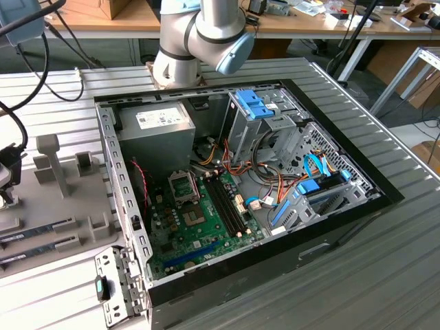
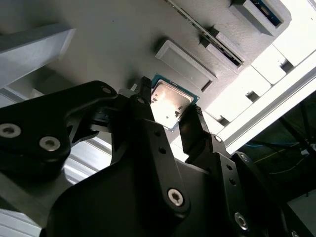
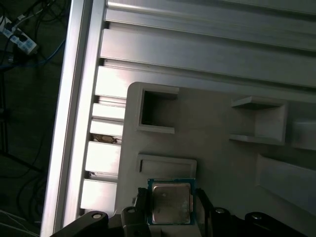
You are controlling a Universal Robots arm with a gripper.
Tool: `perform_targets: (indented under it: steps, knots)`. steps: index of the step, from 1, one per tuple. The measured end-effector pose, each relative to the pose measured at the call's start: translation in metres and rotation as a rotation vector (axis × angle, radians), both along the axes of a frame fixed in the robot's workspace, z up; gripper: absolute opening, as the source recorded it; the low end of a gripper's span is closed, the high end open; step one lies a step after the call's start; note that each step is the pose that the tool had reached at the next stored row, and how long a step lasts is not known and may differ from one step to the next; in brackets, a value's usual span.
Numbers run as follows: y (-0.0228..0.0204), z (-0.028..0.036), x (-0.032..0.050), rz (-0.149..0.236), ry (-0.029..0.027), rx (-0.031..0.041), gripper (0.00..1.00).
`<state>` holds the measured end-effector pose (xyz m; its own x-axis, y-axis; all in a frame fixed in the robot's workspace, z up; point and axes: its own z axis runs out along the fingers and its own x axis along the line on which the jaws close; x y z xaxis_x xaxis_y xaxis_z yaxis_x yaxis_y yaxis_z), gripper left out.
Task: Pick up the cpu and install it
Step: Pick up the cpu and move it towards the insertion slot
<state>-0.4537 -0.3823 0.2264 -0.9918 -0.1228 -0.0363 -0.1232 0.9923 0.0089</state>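
Pick stage only: the cpu [image 3: 170, 202] sits between your gripper's [image 2: 167, 107] fingertips, jaws narrowed onto two opposite edges and apparently gripping. Whether it is off the grey tray [image 3: 217, 128] is hard to tell. Install not yet done: the motherboard socket [image 1: 184, 185] is empty, well apart from the tool, which points down at the tray.

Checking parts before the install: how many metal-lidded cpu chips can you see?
1. The cpu is held in the gripper over the grey tray, seen in both wrist views; others may be hidden.
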Motion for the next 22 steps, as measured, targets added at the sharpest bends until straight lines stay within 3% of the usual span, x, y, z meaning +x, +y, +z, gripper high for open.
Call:
perform_targets:
  steps: [22]
  knots:
    - [0.0, 0.0149, 0.0, 0.0, -0.0001, 0.0, 0.47]
